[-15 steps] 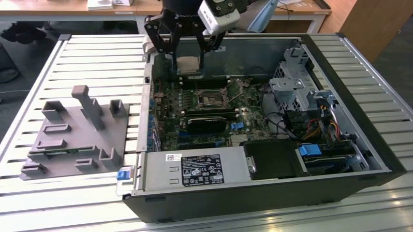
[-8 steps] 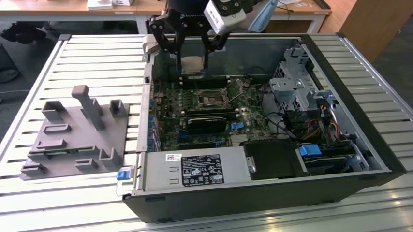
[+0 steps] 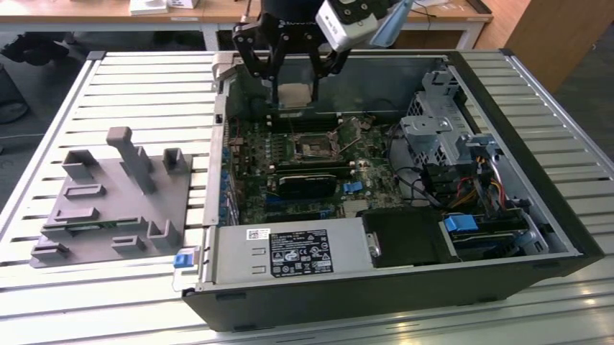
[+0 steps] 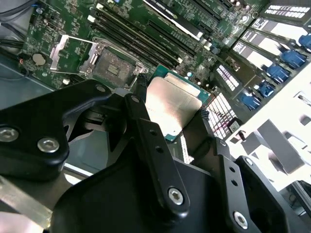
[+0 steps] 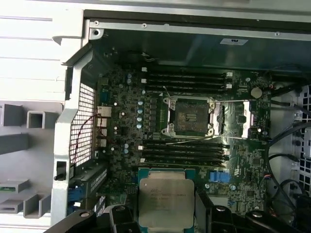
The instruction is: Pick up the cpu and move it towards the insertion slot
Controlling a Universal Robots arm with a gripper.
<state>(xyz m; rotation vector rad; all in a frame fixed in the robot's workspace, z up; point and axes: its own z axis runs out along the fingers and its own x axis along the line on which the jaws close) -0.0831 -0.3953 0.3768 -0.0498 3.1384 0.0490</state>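
silvery cpu [image 5: 166, 202] clamped in end effector [image 3: 293, 95], above insertion slot [image 5: 190, 117]

No print can be made out. The cpu [image 5: 166, 201] bears faint lines too small to make out, and the black label [image 3: 299, 253] on the power supply carries marks likewise unreadable.

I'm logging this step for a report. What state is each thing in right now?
cpu: held off the board, above the open case.
gripper: shut on the cpu, jaws at its edges.
insertion slot: empty, its metal frame swung open.
computer case: side panel off.
grey tray: outside the case.
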